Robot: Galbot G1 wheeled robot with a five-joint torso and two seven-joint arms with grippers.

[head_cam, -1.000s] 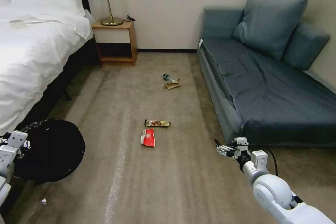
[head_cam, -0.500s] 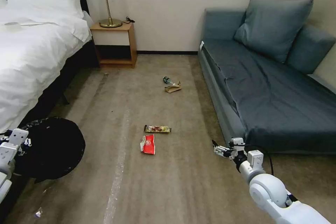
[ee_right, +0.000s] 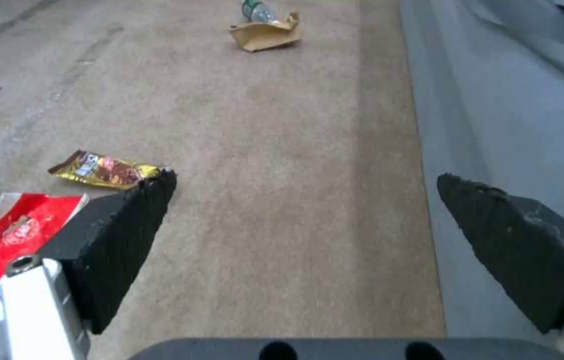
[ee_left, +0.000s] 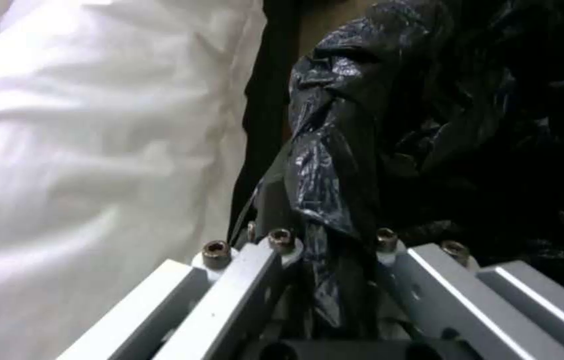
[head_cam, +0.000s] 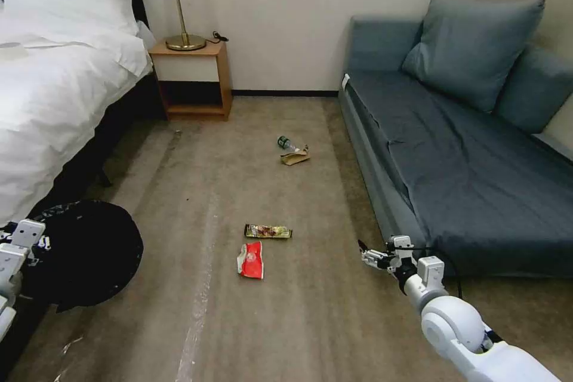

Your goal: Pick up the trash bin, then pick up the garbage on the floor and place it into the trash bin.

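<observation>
The trash bin (head_cam: 89,256), its black bag (ee_left: 361,125) folded over the rim, hangs at the lower left beside the bed, and my left gripper (head_cam: 24,240) is shut on its rim. In the left wrist view the bag is pinched in the left gripper (ee_left: 331,240). Garbage lies on the carpet: a red-and-white wrapper (head_cam: 250,259) (ee_right: 9,235), a gold-brown wrapper (head_cam: 268,231) (ee_right: 102,170), and farther off a small bottle (head_cam: 285,143) (ee_right: 257,11) touching brown paper (head_cam: 295,157) (ee_right: 265,35). My right gripper (head_cam: 367,256) (ee_right: 305,182) hovers open and empty, right of the two near wrappers.
A white bed (head_cam: 54,101) runs along the left, with a wooden nightstand (head_cam: 191,77) and lamp (head_cam: 179,6) behind it. A blue sofa (head_cam: 465,149) lines the right side, close to my right gripper. Open carpet (head_cam: 268,322) lies between them.
The whole head picture has shifted, with the litter sliding lower and nearer: the camera has moved. Both grippers hold the same pose, the left still gripping the bin.
</observation>
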